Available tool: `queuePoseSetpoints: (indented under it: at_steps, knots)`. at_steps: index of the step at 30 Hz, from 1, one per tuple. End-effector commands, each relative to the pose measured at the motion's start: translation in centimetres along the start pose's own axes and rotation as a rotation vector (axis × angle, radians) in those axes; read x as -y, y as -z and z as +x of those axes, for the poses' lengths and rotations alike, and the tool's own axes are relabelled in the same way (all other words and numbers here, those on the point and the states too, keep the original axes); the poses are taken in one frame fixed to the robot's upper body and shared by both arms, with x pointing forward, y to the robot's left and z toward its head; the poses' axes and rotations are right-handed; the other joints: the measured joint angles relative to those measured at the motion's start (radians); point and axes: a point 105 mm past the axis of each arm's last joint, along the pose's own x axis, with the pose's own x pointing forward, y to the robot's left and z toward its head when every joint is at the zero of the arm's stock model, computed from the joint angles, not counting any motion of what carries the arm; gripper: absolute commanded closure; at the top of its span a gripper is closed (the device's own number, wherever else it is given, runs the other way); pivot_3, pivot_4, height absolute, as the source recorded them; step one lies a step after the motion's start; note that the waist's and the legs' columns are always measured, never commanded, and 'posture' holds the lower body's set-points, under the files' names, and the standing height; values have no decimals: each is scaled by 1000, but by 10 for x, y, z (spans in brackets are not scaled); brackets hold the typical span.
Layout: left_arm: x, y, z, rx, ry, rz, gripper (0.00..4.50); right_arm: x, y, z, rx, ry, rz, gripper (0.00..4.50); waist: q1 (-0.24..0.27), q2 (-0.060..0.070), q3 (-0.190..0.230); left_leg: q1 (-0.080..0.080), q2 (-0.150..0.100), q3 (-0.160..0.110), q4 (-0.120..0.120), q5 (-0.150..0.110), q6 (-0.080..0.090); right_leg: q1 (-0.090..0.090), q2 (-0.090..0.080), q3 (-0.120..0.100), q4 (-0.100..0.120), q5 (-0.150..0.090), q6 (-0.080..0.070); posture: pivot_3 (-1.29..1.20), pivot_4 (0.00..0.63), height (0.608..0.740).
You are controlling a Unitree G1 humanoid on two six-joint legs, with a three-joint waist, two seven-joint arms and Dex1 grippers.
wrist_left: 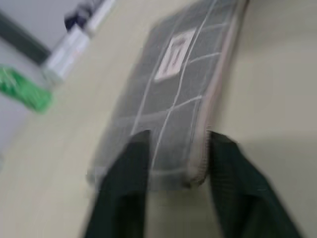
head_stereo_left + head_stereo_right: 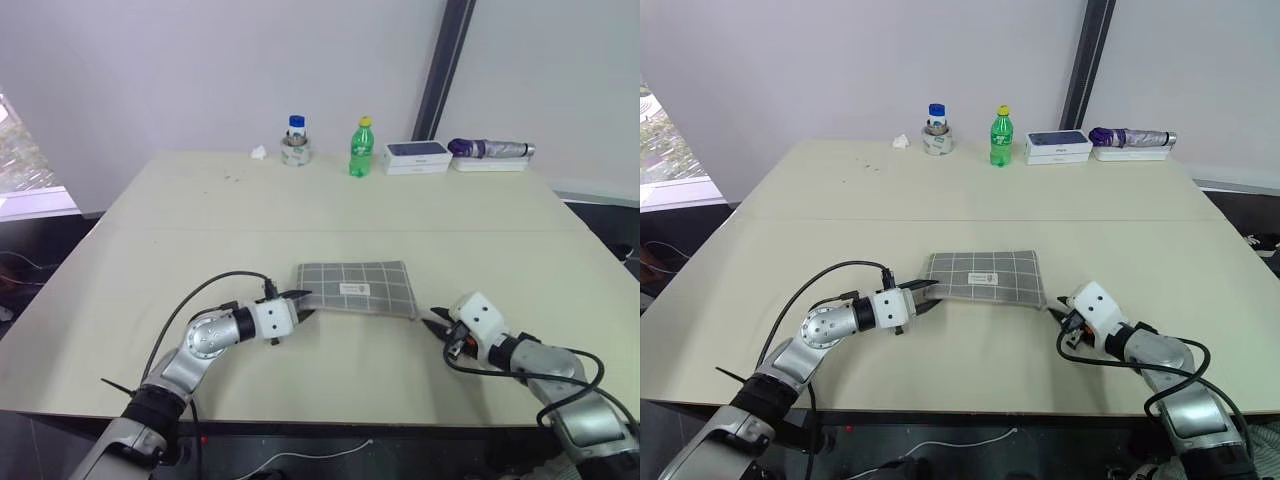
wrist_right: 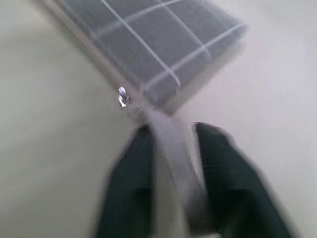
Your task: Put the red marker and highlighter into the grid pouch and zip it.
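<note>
grid pouch (image 2: 355,289) flat mid worktop (image 2: 150,250), looks zipped; left tool (image 2: 298,298) jaws apart straddling its left corner, right tool (image 2: 436,322) parted just off right end by zipper pull, likely both letting go

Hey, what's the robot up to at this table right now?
It is working on a grey grid pouch lying flat in the middle of the table. The left hand is at the pouch's left end, its fingers open on either side of that corner. The right hand sits just off the pouch's right end, fingers apart around the zipper pull strap.
</note>
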Motion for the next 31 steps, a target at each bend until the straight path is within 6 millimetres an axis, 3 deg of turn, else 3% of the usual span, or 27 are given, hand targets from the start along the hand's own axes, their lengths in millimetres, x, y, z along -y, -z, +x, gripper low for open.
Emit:
queuePoseSetpoints:
  at_steps: [1,3,5,7,9,11,17,19,22,31]
  knots:
    - [-29,-3,-20,11,-95,-31,816,15,-4,-15,-18,6,-34,1005,2,0,0,0,0,0,0,0,0,0,0,0,0,0,0,0,150,740]
    - [-27,1,-33,1,-112,-148,0,28,0,-25,-34,29,21,19,1,0,0,0,0,0,1,0,0,1,-1,0,0,0,0,0,150,740]
    - [-13,4,-46,6,-109,-311,0,32,2,-33,-44,12,24,19,0,1,-1,0,0,0,0,0,1,1,-1,1,-1,0,0,0,150,740]
    - [-5,1,-62,25,-125,-411,0,23,-4,-40,6,-44,56,19,-1,1,0,0,0,0,-1,-1,1,1,-2,1,-2,0,0,0,150,740]
    - [-13,-4,-75,52,-194,-501,0,7,-9,-52,57,-135,92,19,1,0,0,0,1,0,-1,-1,1,1,-2,1,-3,0,0,0,150,740]
    - [-29,-4,-88,59,-252,-546,0,4,-12,-64,107,-156,121,19,5,0,0,0,1,-2,-1,-1,1,2,-3,-1,-3,0,0,0,150,740]
    - [-82,17,-137,51,-462,-661,0,46,-18,-87,182,46,98,19,-3,0,0,3,-1,-1,1,-1,2,5,-5,-1,-2,1,0,0,150,740]
    - [-93,24,-147,30,-495,-737,0,57,-22,-88,198,91,96,19,-3,0,0,3,-1,-1,0,-1,2,4,-4,-1,-2,1,0,0,150,740]
    - [-106,29,-163,-5,-505,-716,0,66,-17,-91,169,116,67,19,-2,0,0,1,0,-1,0,-1,2,3,-1,0,-2,1,0,0,150,740]
    - [-93,42,-179,-128,-431,-667,0,62,-13,-116,112,66,16,19,0,0,0,1,-1,0,-1,-1,2,3,-5,0,-3,1,0,0,150,740]
